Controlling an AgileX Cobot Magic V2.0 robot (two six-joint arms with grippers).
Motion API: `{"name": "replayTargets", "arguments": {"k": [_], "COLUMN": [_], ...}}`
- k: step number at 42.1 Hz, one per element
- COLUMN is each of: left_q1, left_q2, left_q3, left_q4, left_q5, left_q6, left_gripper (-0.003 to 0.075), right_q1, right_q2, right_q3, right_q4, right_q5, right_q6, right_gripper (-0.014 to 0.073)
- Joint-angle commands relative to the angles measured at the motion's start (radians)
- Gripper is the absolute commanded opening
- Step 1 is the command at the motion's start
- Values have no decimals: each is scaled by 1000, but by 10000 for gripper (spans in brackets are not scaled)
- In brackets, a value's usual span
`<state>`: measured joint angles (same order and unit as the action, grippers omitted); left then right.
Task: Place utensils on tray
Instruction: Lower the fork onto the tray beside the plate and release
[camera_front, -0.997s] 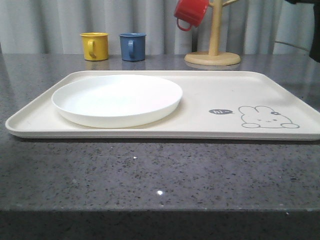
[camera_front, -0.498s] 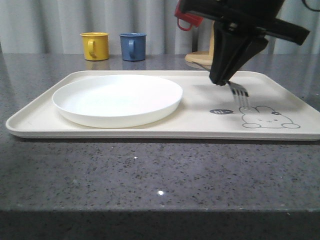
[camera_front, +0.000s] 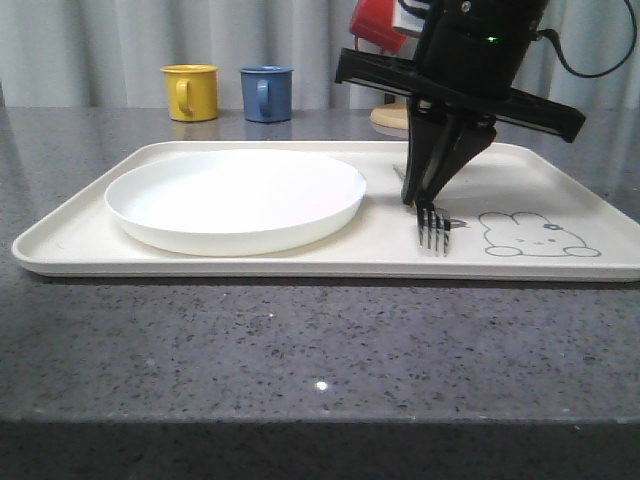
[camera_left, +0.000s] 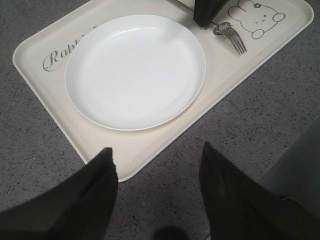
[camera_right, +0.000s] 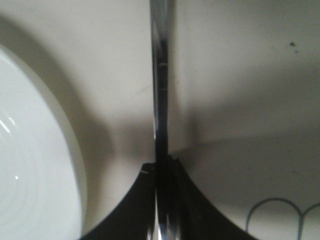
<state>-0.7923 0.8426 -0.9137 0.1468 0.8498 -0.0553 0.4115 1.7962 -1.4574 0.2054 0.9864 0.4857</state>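
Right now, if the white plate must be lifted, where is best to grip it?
Probably pinch the plate at its raised rim on the near side, approaching from the front. It is shallow and broad, and the fork and right gripper crowd its right side.

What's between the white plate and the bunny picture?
The fork, pinched in the right hand, lies on the tray between the plate and the bunny. The front view shows this.

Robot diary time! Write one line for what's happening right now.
right gripper: shut on fork, over tray | plate: on tray, left part | left gripper: open, holding nothing
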Motion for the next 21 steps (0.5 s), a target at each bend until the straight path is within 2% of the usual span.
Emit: {"name": "replayTargets", "arguments": {"k": [1, 6, 15, 21], "left_q1": [-9, -9, -9, -9], "left_q2": [-4, -4, -4, -4], "left_q3": [-28, -28, -28, -28], "left_q4": [7, 7, 7, 7], "left_q5": [-66, -66, -66, -66], "left_q6": [-10, -10, -10, -10], "left_gripper": [355, 355, 355, 355], "right_q1": [-1, -1, -1, -1], "right_q2": [-47, -47, -69, -147], "right_q3": [-34, -34, -50, -50], "right_q4": [-5, -7, -18, -74], "right_q5": [-22, -27, -25, 13], "right_q6": [8, 8, 1, -38], "right_gripper": [148, 237, 241, 241]}}
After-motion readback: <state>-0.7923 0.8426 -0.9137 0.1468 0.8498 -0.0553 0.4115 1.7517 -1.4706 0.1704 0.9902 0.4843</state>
